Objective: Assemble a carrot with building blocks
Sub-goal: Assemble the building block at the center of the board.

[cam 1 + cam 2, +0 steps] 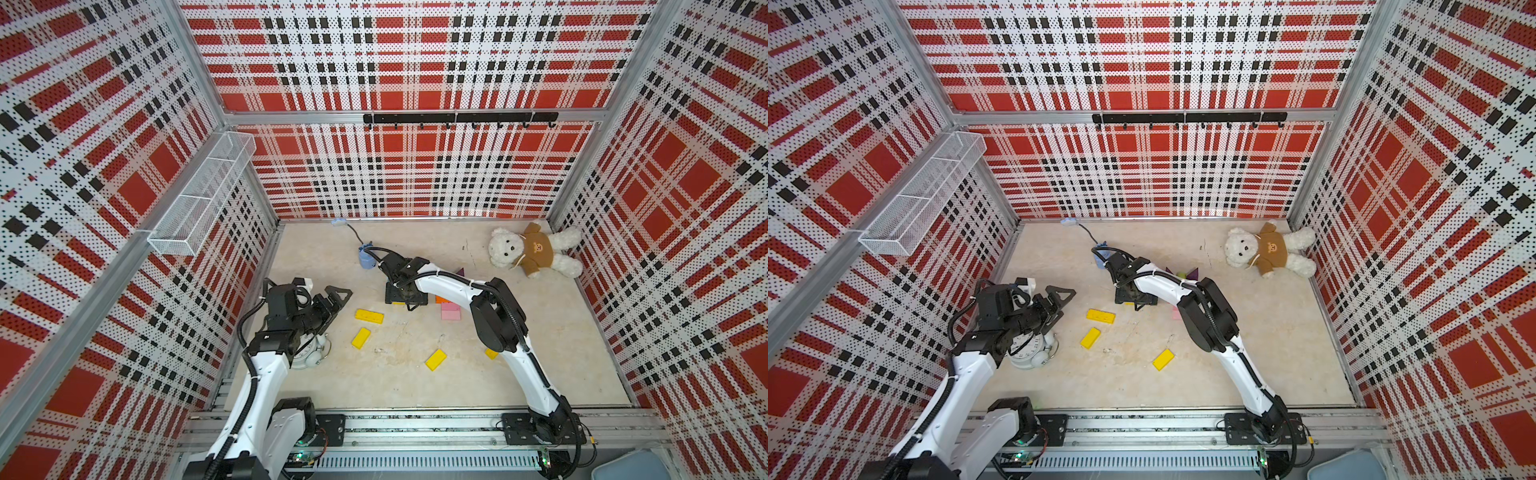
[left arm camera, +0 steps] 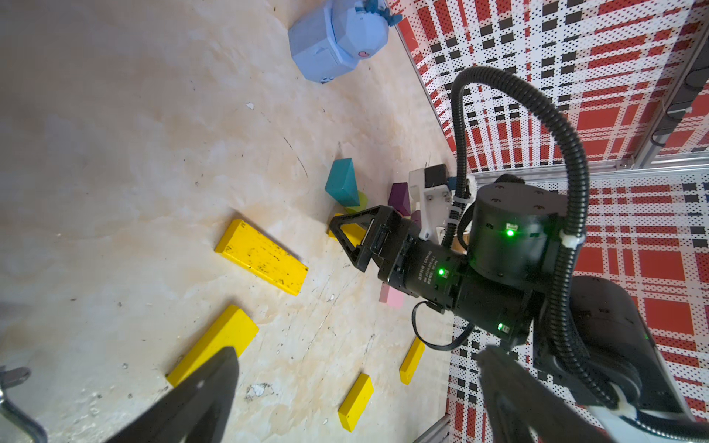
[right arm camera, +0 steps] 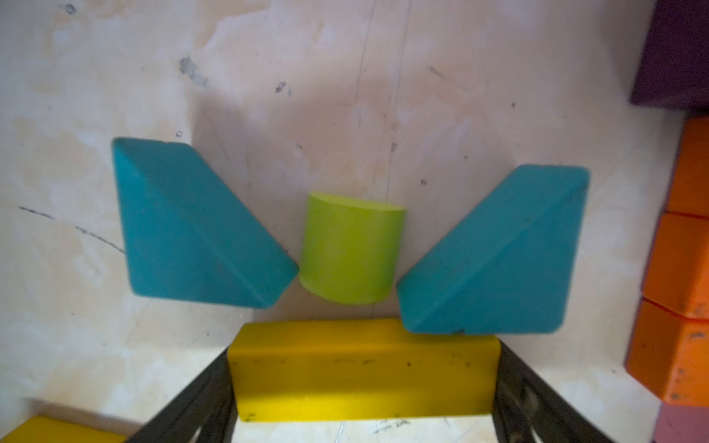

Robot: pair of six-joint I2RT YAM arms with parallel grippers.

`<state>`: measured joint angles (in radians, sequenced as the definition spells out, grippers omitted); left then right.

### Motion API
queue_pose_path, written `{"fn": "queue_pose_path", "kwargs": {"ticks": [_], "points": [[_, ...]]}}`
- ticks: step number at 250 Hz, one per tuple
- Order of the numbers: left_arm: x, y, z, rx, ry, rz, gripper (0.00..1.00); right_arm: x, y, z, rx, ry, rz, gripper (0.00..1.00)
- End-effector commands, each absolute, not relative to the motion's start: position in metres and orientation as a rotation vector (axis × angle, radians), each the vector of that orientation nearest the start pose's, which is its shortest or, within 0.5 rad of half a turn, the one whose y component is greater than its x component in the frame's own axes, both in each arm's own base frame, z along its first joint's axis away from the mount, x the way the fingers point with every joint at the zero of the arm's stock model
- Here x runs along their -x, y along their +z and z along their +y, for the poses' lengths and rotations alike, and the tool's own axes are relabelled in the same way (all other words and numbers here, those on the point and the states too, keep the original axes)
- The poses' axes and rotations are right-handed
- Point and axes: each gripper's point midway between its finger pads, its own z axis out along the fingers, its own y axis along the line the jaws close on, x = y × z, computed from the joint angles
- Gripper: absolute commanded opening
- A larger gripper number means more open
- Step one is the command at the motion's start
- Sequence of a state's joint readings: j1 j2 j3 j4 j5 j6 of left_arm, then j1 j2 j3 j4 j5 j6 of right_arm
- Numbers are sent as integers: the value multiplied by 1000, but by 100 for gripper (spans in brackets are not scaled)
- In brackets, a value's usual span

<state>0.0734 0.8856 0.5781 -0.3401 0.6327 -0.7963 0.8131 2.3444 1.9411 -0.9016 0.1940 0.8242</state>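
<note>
Left pincer (image 1: 334,303) wide open, empty, white alarm clock (image 1: 1030,353) under its arm; loose yellow bars (image 1: 369,316) on counter (image 1: 415,390). Right pincer (image 3: 364,353) clamps a yellow bar (image 3: 364,383) by its ends, just beside lime stub (image 3: 351,249) flanked by teal triangles (image 3: 192,230). Orange bars (image 3: 686,268) alongside, plush bear (image 1: 532,249) in far corner.

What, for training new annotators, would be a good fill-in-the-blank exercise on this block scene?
1. The stub between the two teal triangles is coloured ____.
2. The right end effector has its fingers at the two ends of a ____ bar.
3. The plush bear wears a ____ shirt.
4. The left end effector is open and holds ____.
Missing words: lime green; yellow; brown; nothing.
</note>
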Motion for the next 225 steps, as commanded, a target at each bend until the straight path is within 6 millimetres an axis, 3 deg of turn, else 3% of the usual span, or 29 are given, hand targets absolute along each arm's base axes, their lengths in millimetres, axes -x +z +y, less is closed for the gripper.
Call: {"fn": "queue_pose_path", "kwargs": {"ticks": [1, 21, 122, 185, 225], "points": [[-282, 174, -81, 615, -1106, 2188, 100, -383, 26, 361, -88, 124, 2804, 94], [-282, 174, -80, 613, -1105, 2186, 100, -383, 29, 361, -96, 151, 2787, 100], [-282, 172, -79, 623, -1093, 2191, 100, -382, 50, 367, -86, 282, 2748, 100], [-282, 172, -77, 626, -1079, 2192, 99, -377, 68, 361, -14, 299, 2727, 100], [-282, 171, -77, 627, -1077, 2195, 100, -363, 64, 349, 98, 238, 2767, 95]]}}
